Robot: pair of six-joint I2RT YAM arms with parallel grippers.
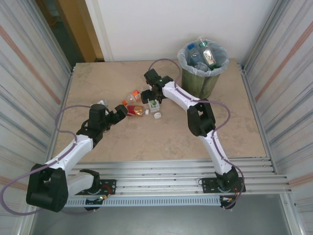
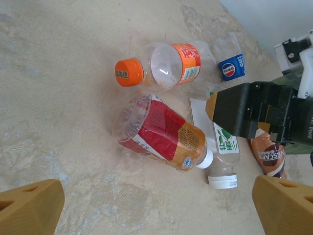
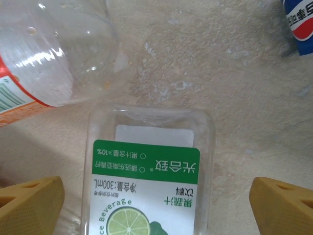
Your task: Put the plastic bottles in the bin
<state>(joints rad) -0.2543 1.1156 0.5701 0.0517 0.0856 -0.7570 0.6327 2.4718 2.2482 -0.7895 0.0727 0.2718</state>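
Five crushed bottles [image 1: 138, 110] lay grouped mid-table: lime bottle [image 3: 146, 166], green label reading "Beverage" and "300mL"; Pepsi bottle [image 2: 231, 66]; Nescafe bottle [image 2: 268, 155]; orange-capped bottle [image 2: 161, 63]; red-labelled bottle [image 2: 161, 137]; bare tabletop [image 1: 122, 161] lay open on the near side; right gripper [image 3: 156, 196] straddled the lime bottle, fingers [image 3: 29, 203] wide apart, untouching; left gripper [image 2: 156, 205] hovered gaping just short of the red-labelled bottle; bin [image 1: 205, 84], liner over rim, stood at the far edge holding more bottles [image 1: 203, 55].

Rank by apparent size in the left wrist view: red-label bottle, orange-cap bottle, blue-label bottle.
1. red-label bottle, nearest the camera
2. orange-cap bottle, slightly smaller
3. blue-label bottle, smallest, but farthest, so unsure
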